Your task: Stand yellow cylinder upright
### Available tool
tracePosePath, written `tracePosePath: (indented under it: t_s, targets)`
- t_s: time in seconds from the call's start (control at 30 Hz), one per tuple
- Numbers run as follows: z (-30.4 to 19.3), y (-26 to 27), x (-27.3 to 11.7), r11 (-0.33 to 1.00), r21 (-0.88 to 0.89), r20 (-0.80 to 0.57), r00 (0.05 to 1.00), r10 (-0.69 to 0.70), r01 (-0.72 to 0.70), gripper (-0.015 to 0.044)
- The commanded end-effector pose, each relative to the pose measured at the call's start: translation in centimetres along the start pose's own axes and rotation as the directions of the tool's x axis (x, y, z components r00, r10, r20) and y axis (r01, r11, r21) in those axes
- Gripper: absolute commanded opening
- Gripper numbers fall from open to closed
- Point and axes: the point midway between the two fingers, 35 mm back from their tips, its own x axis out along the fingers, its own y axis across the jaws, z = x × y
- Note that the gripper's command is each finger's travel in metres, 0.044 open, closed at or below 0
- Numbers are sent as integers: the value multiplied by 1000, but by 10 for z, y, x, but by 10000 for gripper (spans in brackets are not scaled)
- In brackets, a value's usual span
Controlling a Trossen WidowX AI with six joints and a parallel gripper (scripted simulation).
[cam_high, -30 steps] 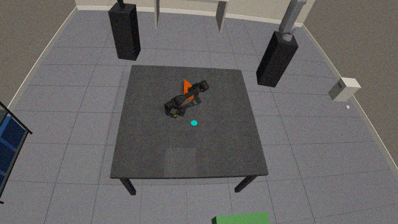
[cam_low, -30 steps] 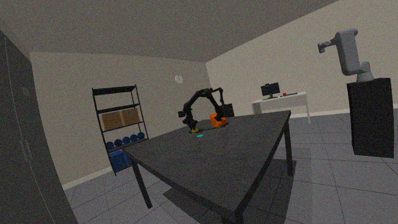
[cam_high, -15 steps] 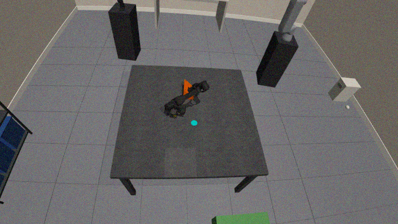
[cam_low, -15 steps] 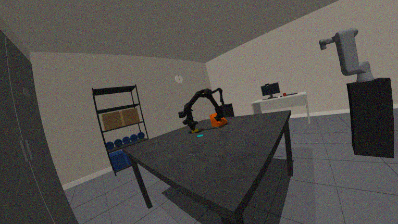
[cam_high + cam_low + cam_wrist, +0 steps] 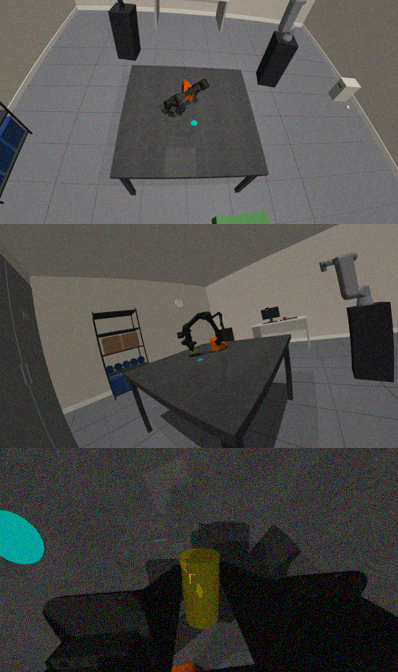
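The yellow tall cylinder [image 5: 174, 113] [image 5: 195, 351] [image 5: 201, 598] is between my fingers, low over the dark table. In the wrist view its length runs up and down the picture, with one round end at the top. My gripper [image 5: 173, 112] [image 5: 192, 351] [image 5: 200, 567] points down and is shut on the cylinder. Whether the cylinder touches the table is too small and dark to tell. The cyan circle [image 5: 194, 123] [image 5: 199, 359] [image 5: 19, 539] lies flat on the table, apart from the gripper, to its right in the top view and at the left edge of the wrist view.
The dark table [image 5: 222, 156] [image 5: 211, 385] carries the arm. An orange wedge-shaped object [image 5: 186, 85] [image 5: 213, 345] [image 5: 183, 668] stands by the arm's base, under the arm in the top view. Shelving, a desk and black pedestals stand away from the table.
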Motion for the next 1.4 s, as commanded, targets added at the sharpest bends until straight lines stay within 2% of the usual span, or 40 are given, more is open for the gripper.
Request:
tracePosePath:
  t_s: [0.0, 0.6, 1.37]
  targets:
    - [1, -1, -14, 1000, -6, 2, 1000, -7, 7, 105]
    - [-4, 1, -70, 1000, -6, 0, 1000, -6, 6, 105]
    - [13, 50, -77, 1000, 13, -2, 1000, -23, 23, 105]
